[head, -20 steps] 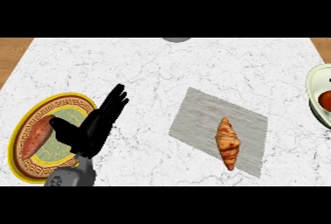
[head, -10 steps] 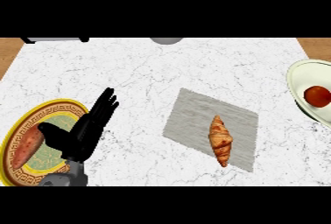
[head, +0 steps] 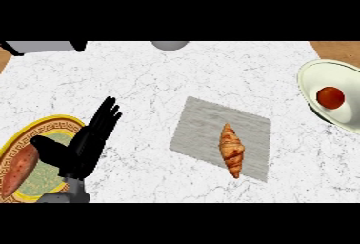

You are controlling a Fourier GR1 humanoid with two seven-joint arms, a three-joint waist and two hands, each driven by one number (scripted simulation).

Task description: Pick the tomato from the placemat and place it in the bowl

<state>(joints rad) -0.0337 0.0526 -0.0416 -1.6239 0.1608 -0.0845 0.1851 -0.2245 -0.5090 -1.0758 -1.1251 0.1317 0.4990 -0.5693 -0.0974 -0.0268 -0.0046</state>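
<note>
We see left hand [head: 85,145] fingers straight, apart, holding nothing. Tomato [head: 330,97] sits in bowl [head: 318,76], far right of hand. Versus half-second earlier: bowl shows more, croissant [head: 231,149] on placemat [head: 204,124] looks unchanged.

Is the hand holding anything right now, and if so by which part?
Nothing is held: the left hand is open, fingers straight. The tomato lies in the bowl.

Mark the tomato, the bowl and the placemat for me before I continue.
tomato [head: 330,97]: head view, middle of its red top.
bowl [head: 318,76]: head view, bare inner wall left of the tomato.
placemat [head: 200,124]: head view, bare grey cloth left of the croissant.
</note>
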